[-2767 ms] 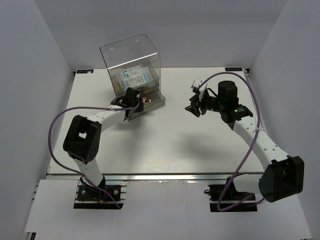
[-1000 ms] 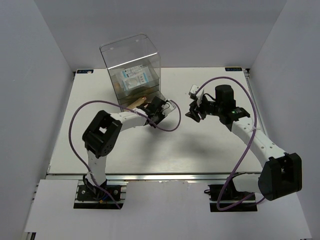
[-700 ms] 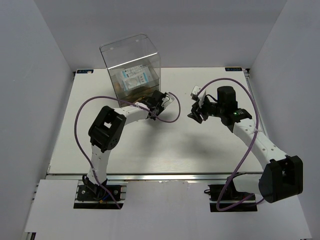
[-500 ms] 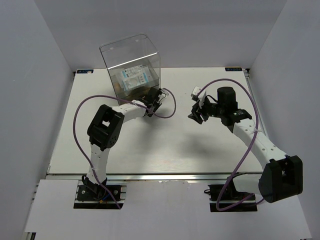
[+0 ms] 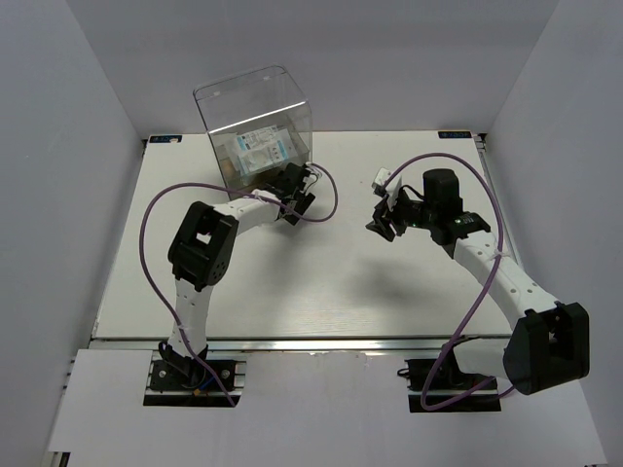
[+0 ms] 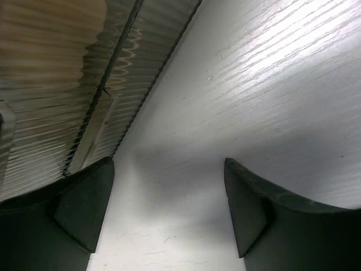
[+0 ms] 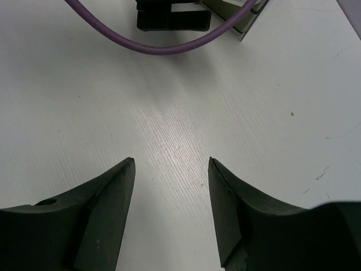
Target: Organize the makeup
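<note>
This is looking like a robotics lab cell: plain grey-white wall panels (image 5: 58, 195) are boxing in a white wood-grain table (image 5: 321, 292), and two white robot arms (image 5: 200, 253) are standing bolted at its near edge.

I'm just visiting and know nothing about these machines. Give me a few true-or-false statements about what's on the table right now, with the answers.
1. The left gripper is open with nothing between its fingers. True.
2. The right gripper is holding a sponge. False: it is open and empty, above the table.
3. A white-and-blue packet lies inside the clear box. True.
4. The right gripper touches the clear box. False: it is well apart from the box, off to its right. The left gripper is the one beside the box.
</note>
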Robot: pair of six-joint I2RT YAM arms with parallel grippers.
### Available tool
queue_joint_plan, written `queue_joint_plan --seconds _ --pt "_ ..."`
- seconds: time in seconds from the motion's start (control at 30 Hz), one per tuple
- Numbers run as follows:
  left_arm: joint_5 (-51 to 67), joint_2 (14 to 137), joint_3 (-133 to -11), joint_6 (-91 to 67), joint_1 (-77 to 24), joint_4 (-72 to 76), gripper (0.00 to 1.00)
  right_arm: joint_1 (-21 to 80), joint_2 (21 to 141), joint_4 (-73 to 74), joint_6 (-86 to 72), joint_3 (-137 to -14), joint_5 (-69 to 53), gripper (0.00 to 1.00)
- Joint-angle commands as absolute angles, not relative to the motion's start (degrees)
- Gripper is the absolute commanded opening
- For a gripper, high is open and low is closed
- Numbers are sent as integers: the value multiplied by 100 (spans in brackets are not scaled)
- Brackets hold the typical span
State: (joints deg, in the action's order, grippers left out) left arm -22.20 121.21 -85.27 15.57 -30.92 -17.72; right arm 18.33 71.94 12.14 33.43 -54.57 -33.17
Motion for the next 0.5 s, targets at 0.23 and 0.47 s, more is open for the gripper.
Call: queue_joint_plan --seconds 0.23,0.47 --pt "-1040 10954 -7517 854 -3331 -1785 1 1793 7189 1231 3271 -5449 -3200 69" --pt "-148 8812 -6015 -596 -3392 -583 31 1749 7602 1238 1122 -6228 -2243 89"
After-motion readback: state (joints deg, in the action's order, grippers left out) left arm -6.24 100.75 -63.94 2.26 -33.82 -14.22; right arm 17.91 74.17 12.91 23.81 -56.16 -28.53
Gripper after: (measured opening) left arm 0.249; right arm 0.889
